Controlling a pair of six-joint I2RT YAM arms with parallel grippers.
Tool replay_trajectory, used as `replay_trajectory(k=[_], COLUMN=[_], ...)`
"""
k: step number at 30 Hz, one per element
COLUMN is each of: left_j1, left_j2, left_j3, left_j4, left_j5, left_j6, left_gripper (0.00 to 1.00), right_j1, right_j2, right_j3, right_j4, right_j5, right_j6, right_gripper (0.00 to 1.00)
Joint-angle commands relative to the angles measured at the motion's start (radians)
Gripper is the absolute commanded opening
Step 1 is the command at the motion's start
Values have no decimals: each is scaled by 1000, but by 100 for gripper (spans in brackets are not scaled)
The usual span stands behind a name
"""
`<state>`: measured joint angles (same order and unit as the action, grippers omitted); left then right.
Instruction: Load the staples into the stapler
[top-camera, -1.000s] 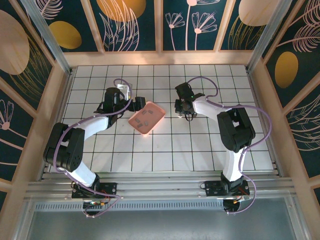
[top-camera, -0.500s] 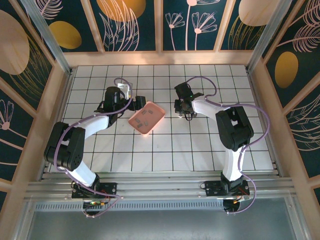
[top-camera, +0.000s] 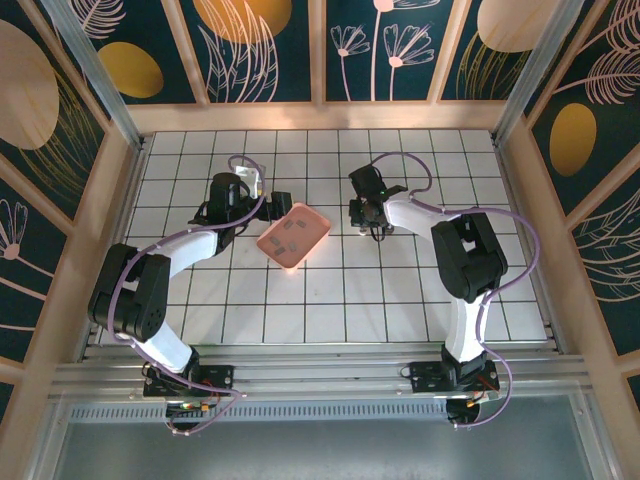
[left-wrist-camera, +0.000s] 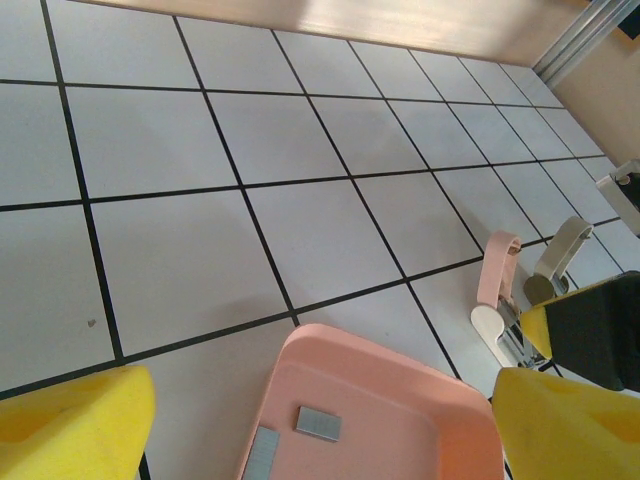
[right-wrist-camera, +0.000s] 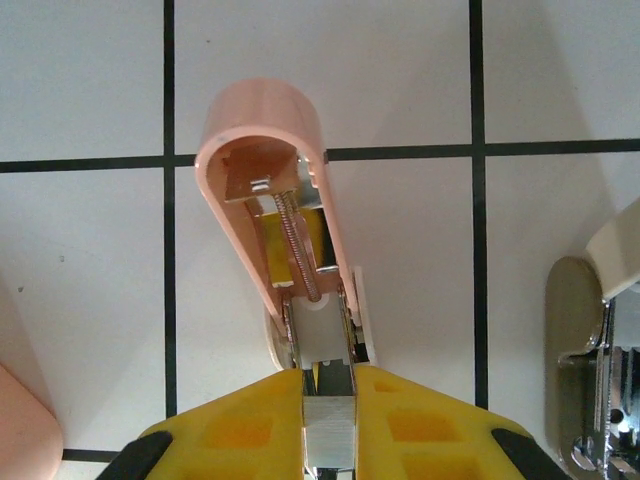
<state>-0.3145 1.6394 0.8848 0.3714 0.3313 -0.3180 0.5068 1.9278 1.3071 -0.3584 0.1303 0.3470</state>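
The pink stapler (right-wrist-camera: 262, 180) lies on the white tiles with its lid swung open, spring and channel showing. My right gripper (right-wrist-camera: 328, 388) is right at the channel's near end, shut on a grey strip of staples (right-wrist-camera: 328, 435). From above, that gripper (top-camera: 372, 222) is right of the pink tray (top-camera: 293, 234). My left gripper (left-wrist-camera: 320, 400) stands open over the tray's (left-wrist-camera: 400, 375) far corner, holding nothing. Several more staples (left-wrist-camera: 319, 423) lie flat in the tray. The open stapler (left-wrist-camera: 497, 275) also appears in the left wrist view, beyond the tray.
A beige and chrome object (right-wrist-camera: 580, 340) lies just right of the stapler, close to my right fingers. The tray's corner (right-wrist-camera: 25, 425) is off to the left. Wooden walls (top-camera: 320, 115) ring the tiled table.
My right gripper has hardly moved, with the strip still held. The left arm and the tray have stayed almost still.
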Motion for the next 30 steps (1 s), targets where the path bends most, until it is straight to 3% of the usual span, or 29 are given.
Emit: replay_trajectory(k=[1, 14, 30], left_j1=[-6, -5, -5], left_j2=[8, -41, -61], left_j3=[25, -49, -68], left_j4=[23, 108, 119], left_j5=[11, 17, 11], left_j6=[16, -7, 0], left_gripper=[87, 87, 87], right_j1=[6, 7, -4], right_j2=[-74, -199, -148], right_j3=[-23, -201, -218], right_j4=[49, 259, 298], right_j5=[-11, -44, -74], right_j6=[-61, -206, -235], right_gripper=[17, 17, 17])
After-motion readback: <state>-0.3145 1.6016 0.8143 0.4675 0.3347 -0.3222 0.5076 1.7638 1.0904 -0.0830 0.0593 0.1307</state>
